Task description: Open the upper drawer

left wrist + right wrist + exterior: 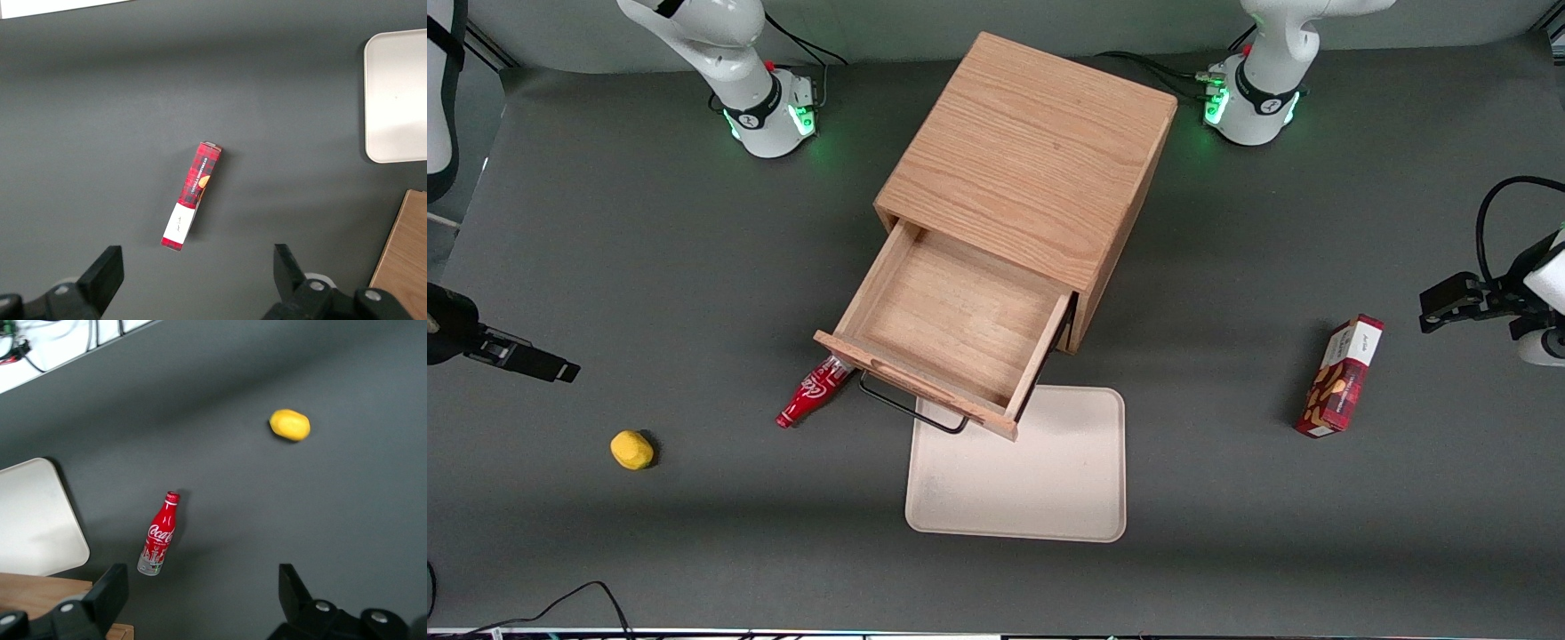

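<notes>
The right arm's tool hovers above the counter at the working arm's end, fingers spread wide and holding nothing. A yellow lemon-like fruit, possibly a toy, lies nearer the front camera. A red Coca-Cola bottle lies beside the oak cabinet, partly under the upper drawer, which stands pulled fully out and bare inside, its black wire handle overhanging a cream tray. A red tartan biscuit box lies toward the parked arm's end.
</notes>
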You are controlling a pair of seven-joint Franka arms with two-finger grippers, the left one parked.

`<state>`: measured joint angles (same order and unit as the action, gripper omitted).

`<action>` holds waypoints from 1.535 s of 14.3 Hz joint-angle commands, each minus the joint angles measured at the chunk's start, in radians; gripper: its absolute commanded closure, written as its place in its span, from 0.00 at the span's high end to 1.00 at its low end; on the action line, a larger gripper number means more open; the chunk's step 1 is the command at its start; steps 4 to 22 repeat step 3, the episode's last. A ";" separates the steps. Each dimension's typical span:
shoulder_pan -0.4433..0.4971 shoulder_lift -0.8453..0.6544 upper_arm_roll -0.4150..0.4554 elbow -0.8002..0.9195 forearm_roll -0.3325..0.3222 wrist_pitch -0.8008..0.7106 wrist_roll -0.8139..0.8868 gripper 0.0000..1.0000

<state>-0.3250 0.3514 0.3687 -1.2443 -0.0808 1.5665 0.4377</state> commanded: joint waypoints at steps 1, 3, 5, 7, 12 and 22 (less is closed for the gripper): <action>-0.016 -0.046 -0.017 -0.061 0.012 -0.009 0.029 1.00; -0.035 -0.043 -0.017 -0.050 0.010 -0.020 0.018 1.00; -0.035 -0.043 -0.017 -0.050 0.010 -0.020 0.018 1.00; -0.035 -0.043 -0.017 -0.050 0.010 -0.020 0.018 1.00; -0.035 -0.043 -0.017 -0.050 0.010 -0.020 0.018 1.00; -0.035 -0.043 -0.017 -0.050 0.010 -0.020 0.018 1.00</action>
